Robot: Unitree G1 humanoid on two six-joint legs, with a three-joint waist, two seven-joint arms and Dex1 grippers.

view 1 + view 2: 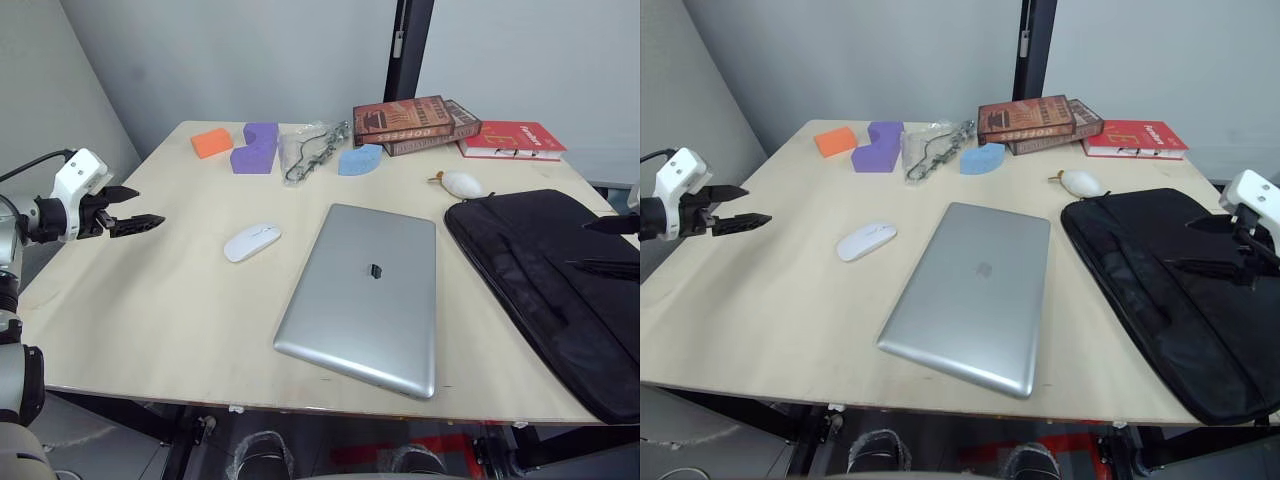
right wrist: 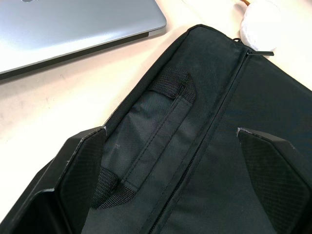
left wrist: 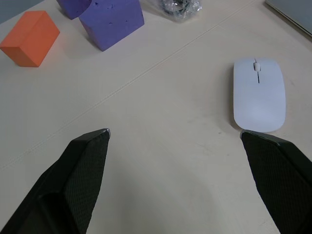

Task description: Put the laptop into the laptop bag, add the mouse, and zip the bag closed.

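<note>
The silver-grey laptop [image 1: 365,295] lies shut and flat in the middle of the wooden table [image 1: 150,320]. To its right lies the black laptop bag [image 1: 545,285], flat, with its handle strap [image 2: 146,146] facing the laptop. The glossy white mouse [image 1: 251,241] sits just left of the laptop. My left gripper [image 1: 150,204] hovers open over the table's left edge and points at the mouse [image 3: 259,95], well short of it. Over the bag, my right gripper [image 1: 577,246] is open with nothing between its fingers.
Along the far edge are an orange block [image 1: 211,142], a purple foam block [image 1: 256,147], a clear packet with a cable [image 1: 312,150], a blue piece [image 1: 360,159], stacked books [image 1: 415,122] and a red book [image 1: 512,138]. A white plush toy [image 1: 463,184] lies by the bag's far corner.
</note>
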